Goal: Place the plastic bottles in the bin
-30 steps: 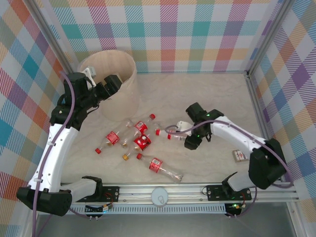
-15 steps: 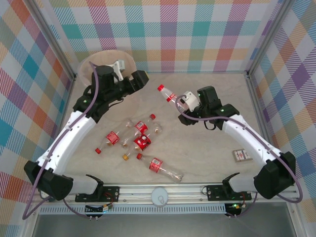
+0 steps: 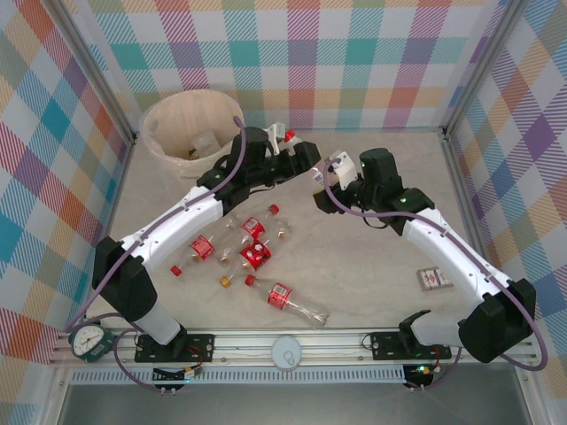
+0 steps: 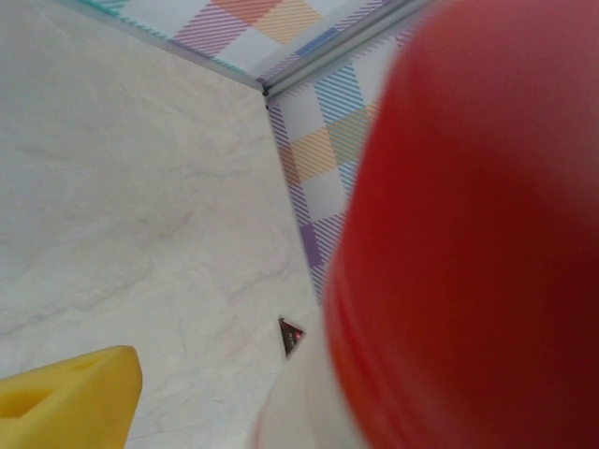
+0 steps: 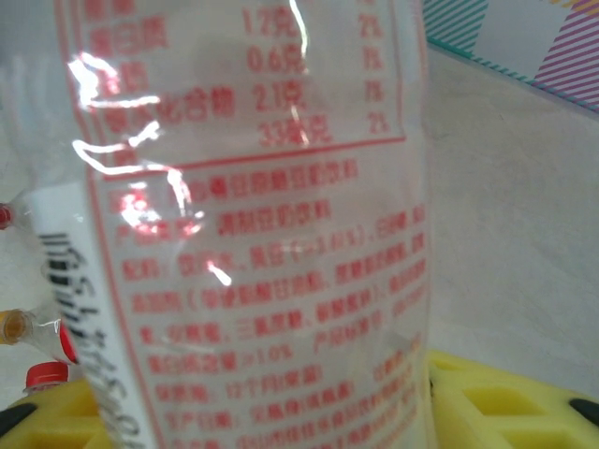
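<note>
Seen from above, the bin, a round cream bucket, stands at about ten o'clock on the table, against the back-left corner. A pale object lies inside it; what it is cannot be made out.

Right of the bin, the left arm stretches across the table so that the left gripper sits near twelve o'clock, right at the red cap of a raised bottle. In the left wrist view the cap looms large and blurred. One yellow finger pad sits far out at seven o'clock with bare table between it and the cap, so these jaws stand wide and grip nothing.

Below, around the table's middle toward seven o'clock, the loose bottles lie on their sides, not yet collected.

Further right, the right gripper is clamped on the held bottle, whose printed label sits between its pads. The bottle points toward the left gripper, probably a hand-over, since the bin is on the left arm's side.

At four o'clock lies a small red-and-white box, well apart.
</note>
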`<act>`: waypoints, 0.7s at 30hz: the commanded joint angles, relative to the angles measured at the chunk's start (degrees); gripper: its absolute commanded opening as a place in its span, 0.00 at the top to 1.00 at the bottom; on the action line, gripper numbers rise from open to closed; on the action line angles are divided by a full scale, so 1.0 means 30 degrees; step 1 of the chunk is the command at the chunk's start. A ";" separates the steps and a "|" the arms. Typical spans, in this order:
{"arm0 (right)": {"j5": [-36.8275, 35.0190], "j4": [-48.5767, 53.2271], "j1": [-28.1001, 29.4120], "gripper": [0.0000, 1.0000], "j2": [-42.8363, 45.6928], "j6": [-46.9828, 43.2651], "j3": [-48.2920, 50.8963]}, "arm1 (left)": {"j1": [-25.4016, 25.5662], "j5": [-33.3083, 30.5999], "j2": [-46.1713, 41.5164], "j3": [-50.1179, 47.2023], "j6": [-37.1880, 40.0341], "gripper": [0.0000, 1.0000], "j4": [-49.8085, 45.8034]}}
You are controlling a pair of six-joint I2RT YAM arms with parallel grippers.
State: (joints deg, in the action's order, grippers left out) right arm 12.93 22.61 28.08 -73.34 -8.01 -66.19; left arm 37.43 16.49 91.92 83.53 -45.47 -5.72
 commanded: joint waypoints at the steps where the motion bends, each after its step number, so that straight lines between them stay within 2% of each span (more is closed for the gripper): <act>1: 0.0738 -0.1119 0.0017 0.43 -0.0045 0.0268 0.0091 | 0.0264 0.0458 0.0201 0.0663 -0.0545 0.18 0.1349; 10: 0.0465 -0.1282 0.0012 0.42 -0.0185 0.0400 0.0298 | 0.0280 0.0392 0.0224 0.0627 -0.0693 0.40 0.1463; 16: 0.0451 -0.1154 0.0001 0.34 -0.0272 0.0334 0.0211 | 0.0296 0.0282 0.0254 0.0667 -0.0632 0.46 0.1397; 17: 0.0435 -0.1121 0.0018 0.27 -0.0250 0.0276 0.0209 | 0.0266 0.0225 0.0266 0.0708 -0.0547 0.46 0.1332; 19: 0.0321 -0.0922 0.0009 0.07 -0.0155 0.0130 0.0136 | 0.0267 0.0158 0.0268 0.0760 -0.0436 0.46 0.1252; 20: 0.0251 -0.0776 -0.0005 0.01 -0.0065 0.0023 0.0123 | 0.0253 0.0130 0.0297 0.0799 -0.0379 0.46 0.1189; 21: 0.0185 -0.0661 -0.0013 0.01 0.0059 -0.0103 0.0092 | 0.0231 0.0113 0.0327 0.0869 -0.0312 0.46 0.1093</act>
State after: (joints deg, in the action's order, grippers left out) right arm 12.93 21.41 28.03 -73.67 -7.94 -65.58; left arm 37.74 16.93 92.27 83.74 -47.29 -2.94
